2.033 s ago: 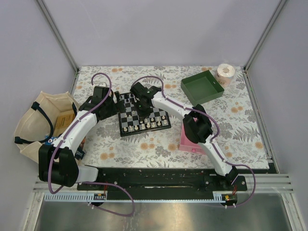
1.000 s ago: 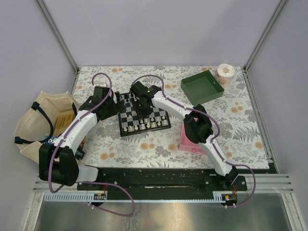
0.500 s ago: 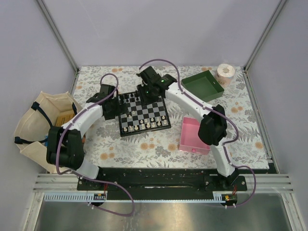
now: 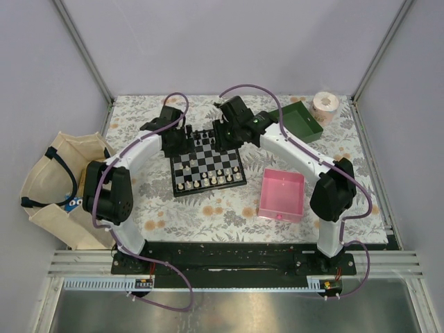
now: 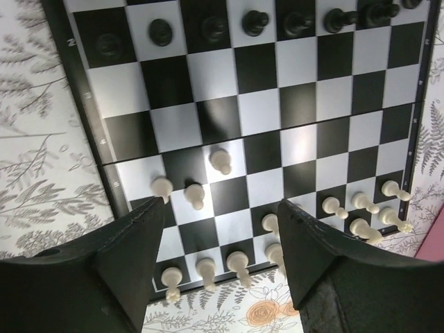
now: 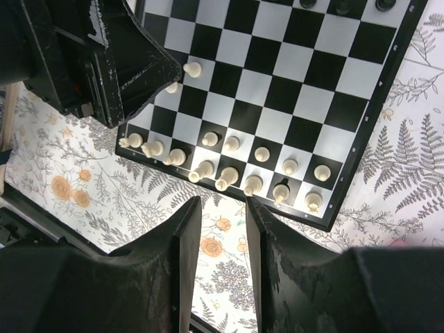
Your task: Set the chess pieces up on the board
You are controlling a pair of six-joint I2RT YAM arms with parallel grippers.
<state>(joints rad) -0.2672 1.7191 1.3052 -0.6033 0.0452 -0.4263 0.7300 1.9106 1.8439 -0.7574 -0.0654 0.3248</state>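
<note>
The floral table [image 4: 351, 224] carries the board [image 4: 208, 168], and both arms reach over the board's far edge. The left gripper [image 5: 220, 208] hangs above it with jaws wide apart and empty; several cream pieces [image 5: 220, 161] stand on the squares seen in the gap. The right gripper [image 6: 222, 202] has jaws narrowly apart, also empty, and its wrist view shows only cloth between them, beside the cream-lined edge. Black pieces [image 5: 255, 21] line the opposite edge.

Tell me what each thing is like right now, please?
left gripper: open, empty
right gripper: slightly open, empty
white chess pieces: upright on board
black chess pieces: upright, far row
pink tray: empty
green tray: looks empty
</note>
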